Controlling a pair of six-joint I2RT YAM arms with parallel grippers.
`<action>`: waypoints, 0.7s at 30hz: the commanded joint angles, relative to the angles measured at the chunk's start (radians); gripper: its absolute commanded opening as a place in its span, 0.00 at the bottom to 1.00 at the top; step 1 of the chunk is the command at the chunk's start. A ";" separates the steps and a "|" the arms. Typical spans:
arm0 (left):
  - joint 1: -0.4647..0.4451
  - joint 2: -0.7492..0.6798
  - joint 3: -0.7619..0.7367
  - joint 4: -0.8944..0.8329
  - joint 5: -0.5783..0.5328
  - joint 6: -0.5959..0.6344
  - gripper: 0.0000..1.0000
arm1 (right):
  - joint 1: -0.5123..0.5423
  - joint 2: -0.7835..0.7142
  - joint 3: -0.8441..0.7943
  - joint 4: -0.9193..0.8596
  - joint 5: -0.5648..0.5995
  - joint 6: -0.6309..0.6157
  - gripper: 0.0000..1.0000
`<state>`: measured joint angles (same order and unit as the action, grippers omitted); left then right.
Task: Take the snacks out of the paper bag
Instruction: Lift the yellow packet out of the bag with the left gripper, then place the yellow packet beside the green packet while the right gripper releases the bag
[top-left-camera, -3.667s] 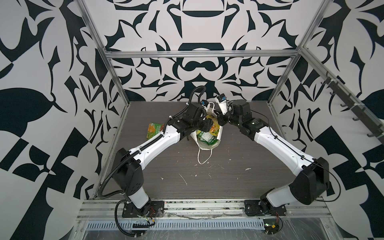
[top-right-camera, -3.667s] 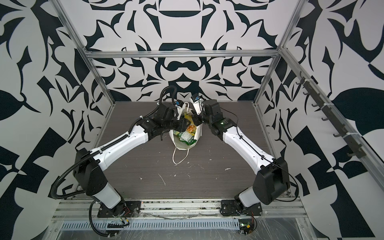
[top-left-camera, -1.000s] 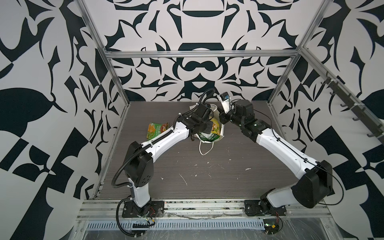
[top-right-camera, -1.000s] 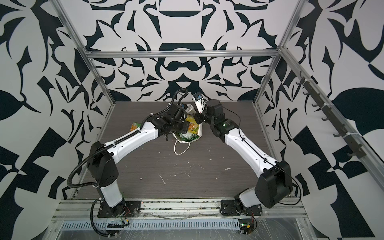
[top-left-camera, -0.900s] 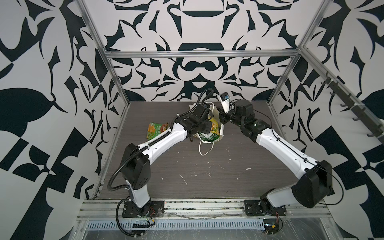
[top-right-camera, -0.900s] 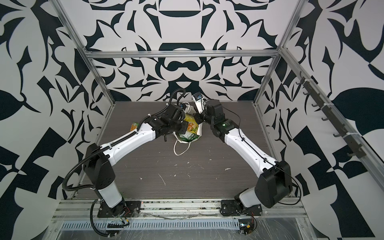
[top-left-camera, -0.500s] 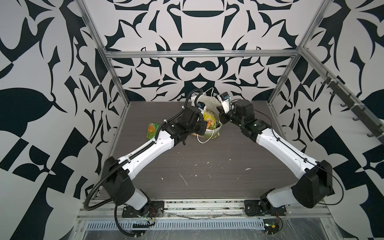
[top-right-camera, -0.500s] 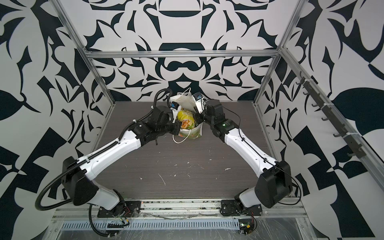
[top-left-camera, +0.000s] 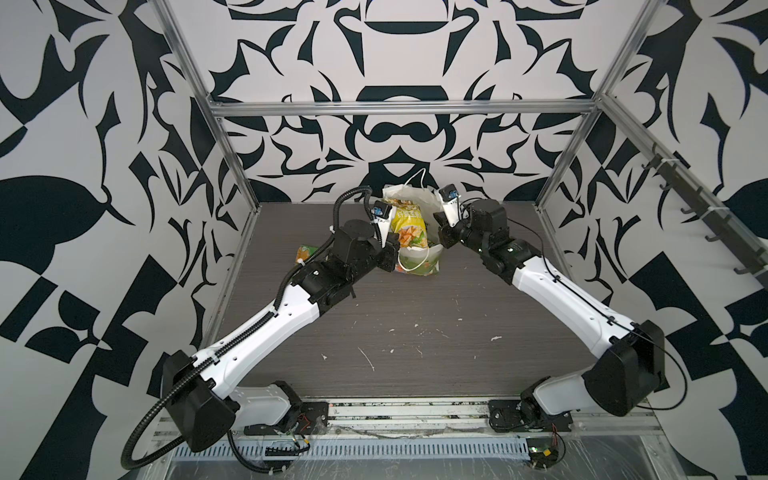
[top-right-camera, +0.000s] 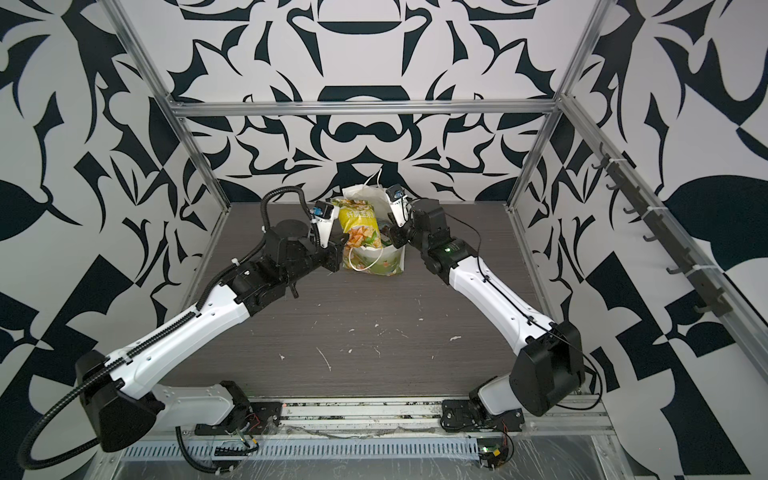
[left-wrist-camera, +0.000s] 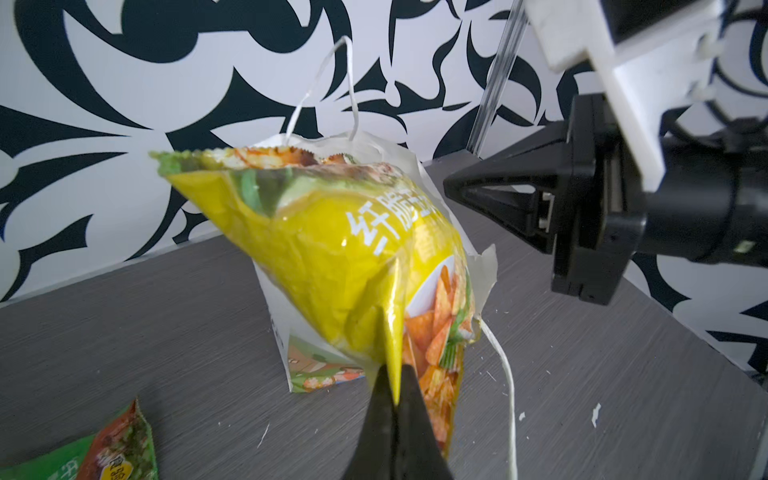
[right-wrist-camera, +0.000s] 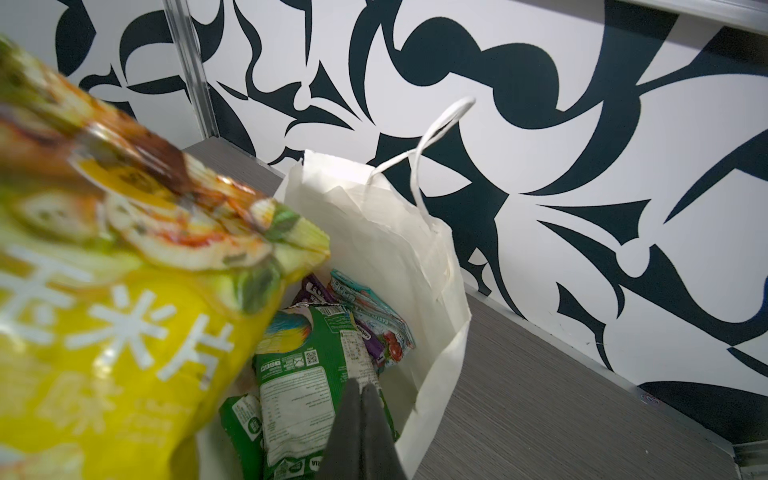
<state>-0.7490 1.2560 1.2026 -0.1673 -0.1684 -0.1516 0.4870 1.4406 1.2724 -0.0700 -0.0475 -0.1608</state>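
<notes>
Grey table (top-left-camera: 415, 316): crinkly yellow snack packet (top-left-camera: 409, 224), white paper bag (top-left-camera: 422, 266).

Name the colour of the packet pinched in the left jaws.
Mostly yellow, green-topped, with orange chips pictured; the packet shows best in the left wrist view.

A large yellow crinkly snack packet (top-left-camera: 409, 226) blocks the nine o'clock side of the white paper bag (top-left-camera: 428, 261); the dark desk (top-left-camera: 415, 328) toward six o'clock lies open.
</notes>
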 joint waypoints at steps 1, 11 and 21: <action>0.058 -0.080 -0.012 0.055 0.031 0.002 0.00 | 0.004 -0.019 0.022 0.040 0.007 -0.004 0.00; 0.343 -0.247 -0.113 0.018 0.147 -0.058 0.00 | 0.004 -0.019 0.023 0.041 0.006 -0.017 0.00; 0.549 -0.086 -0.266 0.052 0.314 -0.169 0.00 | -0.012 0.010 0.115 -0.003 0.080 0.075 0.00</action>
<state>-0.2089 1.1542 0.9417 -0.1390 0.0750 -0.2848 0.4843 1.4567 1.3094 -0.0856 -0.0101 -0.1436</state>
